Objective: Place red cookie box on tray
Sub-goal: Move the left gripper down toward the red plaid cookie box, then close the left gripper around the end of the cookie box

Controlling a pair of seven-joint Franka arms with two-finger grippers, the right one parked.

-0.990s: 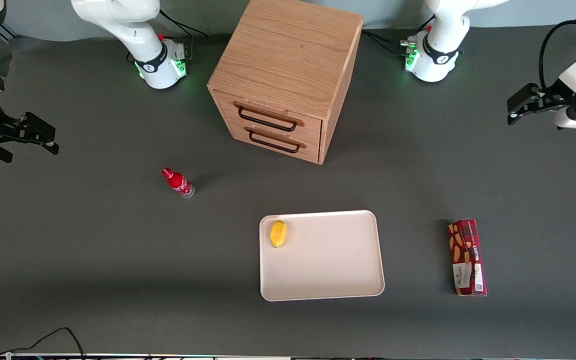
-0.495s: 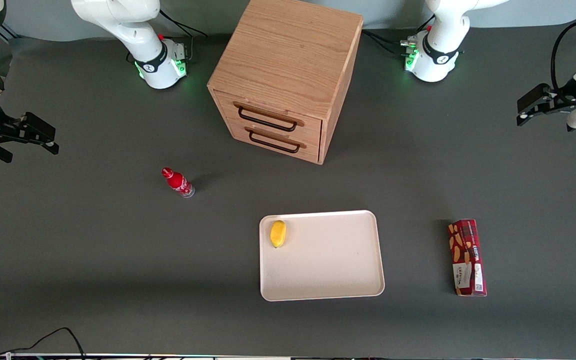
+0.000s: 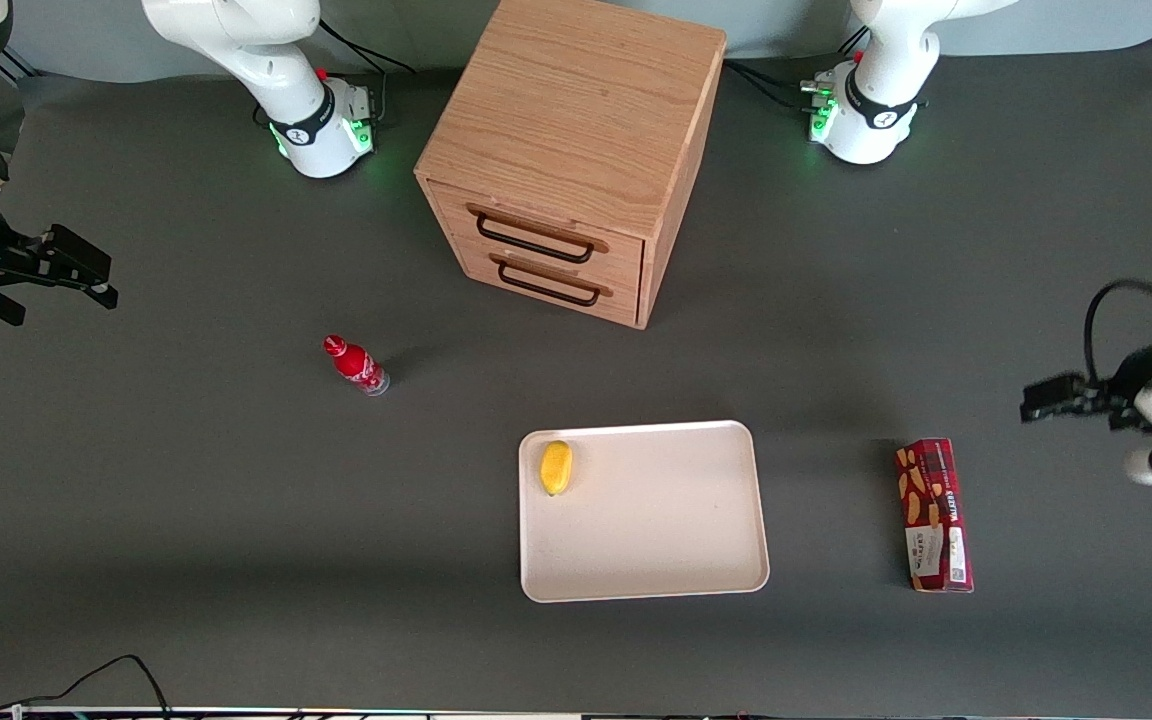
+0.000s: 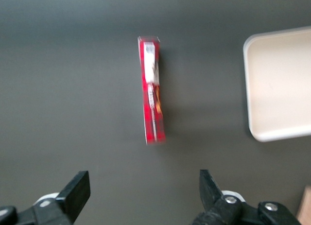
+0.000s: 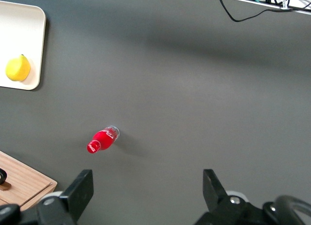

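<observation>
The red cookie box (image 3: pixel 934 515) lies flat on the dark table, apart from the tray and toward the working arm's end. It also shows in the left wrist view (image 4: pixel 152 91), lengthwise, with its white label on top. The cream-white tray (image 3: pixel 666 530) lies on the table nearer the middle, and one end of it shows in the left wrist view (image 4: pixel 277 89). My left gripper (image 3: pixel 1038 410) hangs above the table, apart from the box and a little farther from the front camera. It is open and empty (image 4: pixel 144 186).
A yellow lemon (image 3: pixel 556 467) lies in one corner of the tray. A small red bottle (image 3: pixel 356 365) lies toward the parked arm's end. A wooden two-drawer cabinet (image 3: pixel 566 150) stands farther from the front camera than the tray.
My left gripper has moved toward the front camera and closer to the cookie box. The box, tray, lemon and bottle have not moved.
</observation>
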